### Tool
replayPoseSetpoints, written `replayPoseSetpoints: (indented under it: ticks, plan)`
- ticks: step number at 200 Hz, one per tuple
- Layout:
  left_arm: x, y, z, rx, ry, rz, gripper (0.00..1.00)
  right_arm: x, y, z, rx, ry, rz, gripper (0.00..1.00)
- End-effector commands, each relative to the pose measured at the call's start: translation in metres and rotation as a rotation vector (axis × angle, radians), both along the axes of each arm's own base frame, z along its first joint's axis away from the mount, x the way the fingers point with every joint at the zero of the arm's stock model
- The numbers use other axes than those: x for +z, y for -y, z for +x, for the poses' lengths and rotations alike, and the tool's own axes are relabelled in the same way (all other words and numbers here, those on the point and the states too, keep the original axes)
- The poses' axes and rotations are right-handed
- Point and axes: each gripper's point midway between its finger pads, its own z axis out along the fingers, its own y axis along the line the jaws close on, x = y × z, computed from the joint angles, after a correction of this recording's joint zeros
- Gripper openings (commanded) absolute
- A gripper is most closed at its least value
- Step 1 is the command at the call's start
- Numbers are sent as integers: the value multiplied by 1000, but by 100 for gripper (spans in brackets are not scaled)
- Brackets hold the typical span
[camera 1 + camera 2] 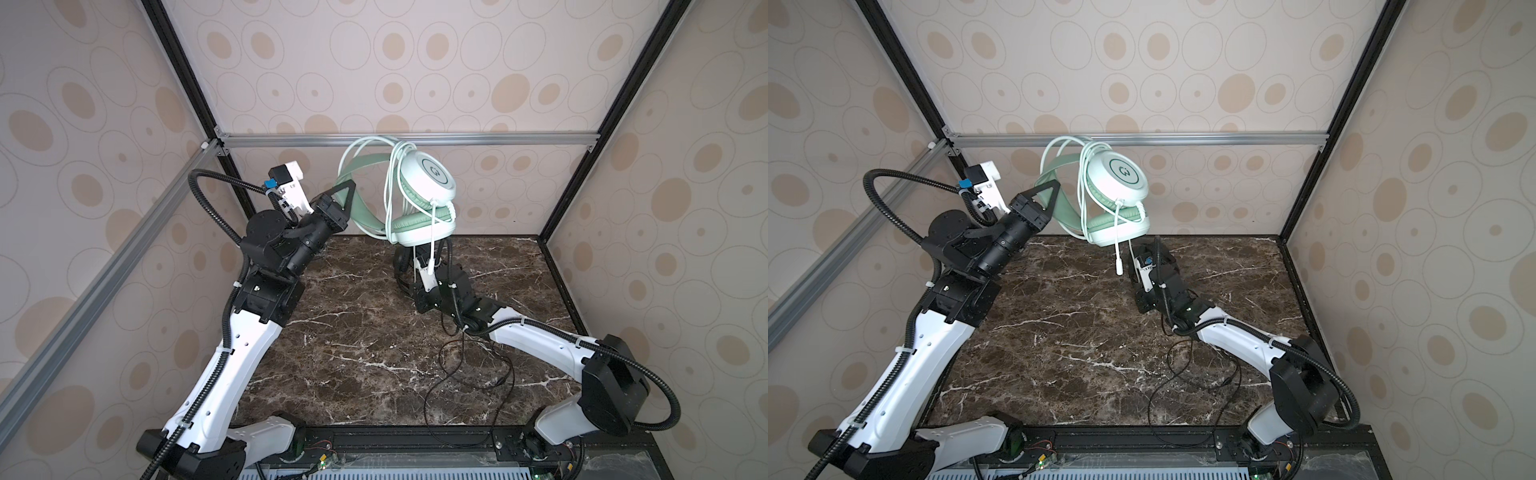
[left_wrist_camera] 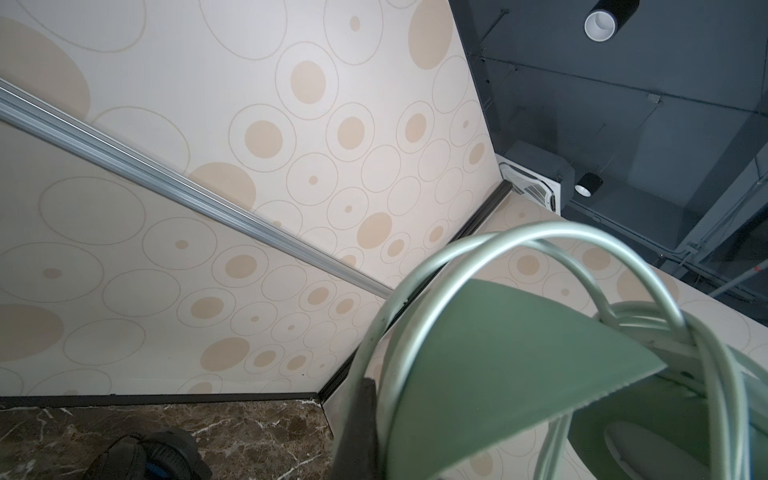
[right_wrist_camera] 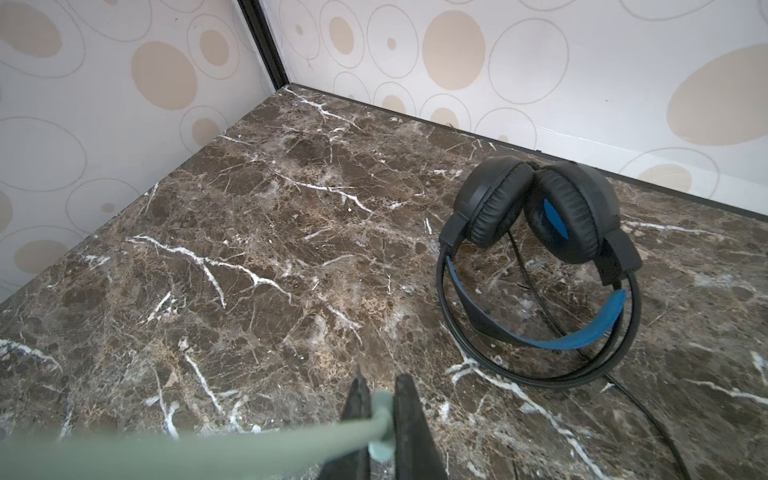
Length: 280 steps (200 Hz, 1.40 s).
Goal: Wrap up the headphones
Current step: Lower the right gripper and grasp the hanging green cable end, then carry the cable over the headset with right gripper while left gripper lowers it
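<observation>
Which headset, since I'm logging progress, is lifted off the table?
The mint-green headphones, held aloft by the left gripper; the black headphones lie on the marble table.

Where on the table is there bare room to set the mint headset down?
The table is bare across its left and centre, between the left arm and the right arm, up to the back-left corner. Crowded: the back, where the black headset lies by the right gripper pinching the mint cable, and the front right, where the black cable loops.

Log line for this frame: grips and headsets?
left jaws: shut on mint headset, lifted | right jaws: shut on mint cable | black headset: on table, unwrapped
</observation>
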Motion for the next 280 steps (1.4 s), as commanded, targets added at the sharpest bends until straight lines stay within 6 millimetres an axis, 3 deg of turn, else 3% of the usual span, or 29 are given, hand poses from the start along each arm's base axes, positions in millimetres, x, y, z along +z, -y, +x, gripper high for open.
replayPoseSetpoints:
  ticks: [1, 78, 108, 174, 247, 280]
  plan:
    - [42, -25, -8, 65, 92, -163, 0, -7, -5, -8, 4, 7, -66, 0]
    - [3, -33, 41, 179, -23, -129, 0, -13, -25, -51, 86, 42, -182, 0]
    - [-8, -37, 53, 237, -41, -70, 0, -10, -30, -60, 105, 50, -192, 0]
    - [-55, -48, 78, 349, -121, 90, 0, -3, -47, -91, 214, 77, -263, 0]
    - [-102, -55, 97, 399, -197, 210, 0, 21, -81, -131, 386, 124, -268, 0]
    - [-120, -58, 100, 423, -218, 288, 0, 36, -95, -140, 439, 145, -259, 0]
